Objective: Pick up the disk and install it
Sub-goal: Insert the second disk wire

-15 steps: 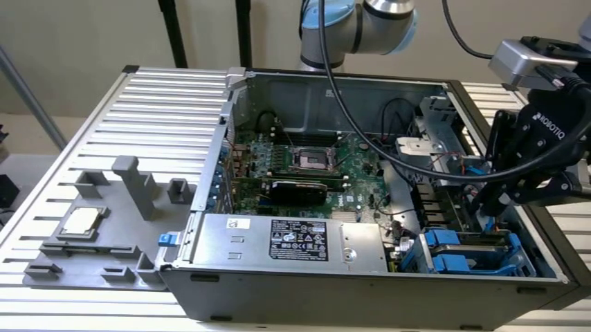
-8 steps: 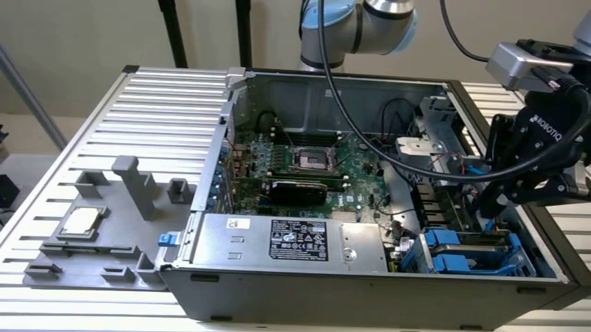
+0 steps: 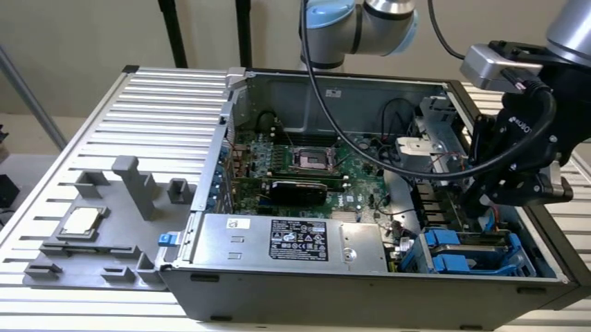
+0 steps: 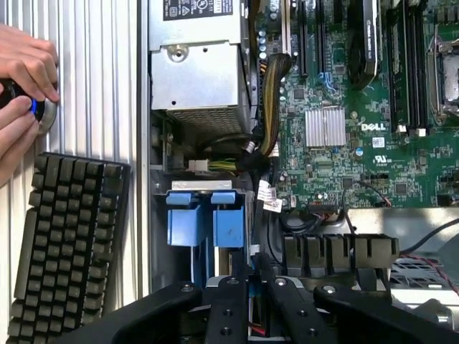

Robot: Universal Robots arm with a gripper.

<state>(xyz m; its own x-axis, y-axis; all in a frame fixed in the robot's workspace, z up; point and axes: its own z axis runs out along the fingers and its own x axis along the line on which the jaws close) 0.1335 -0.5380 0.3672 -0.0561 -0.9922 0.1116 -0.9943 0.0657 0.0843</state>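
Observation:
My gripper [image 4: 251,285] reaches down into the front corner of the open computer case [image 3: 212,131], at the exterior view's right [image 3: 482,211]. Its two black fingers [image 4: 228,301] stand close together with a thin bright blue strip pinched between them. That strip reads as the edge of the disk [image 4: 251,292], held on edge, with the rest of it hidden under the fingers. Just beyond the fingertips sits the drive bay with blue plastic carriers [image 4: 208,218], also seen in the exterior view [image 3: 461,252].
A grey power supply box [image 3: 286,242] fills the case front beside the bay, with cables [image 4: 269,107] and the green motherboard [image 4: 344,107] close by. A small square chip [image 3: 82,220] rests on a grey fixture outside the case. A person's hands [image 4: 25,79] work a knob above a black keyboard [image 4: 68,236].

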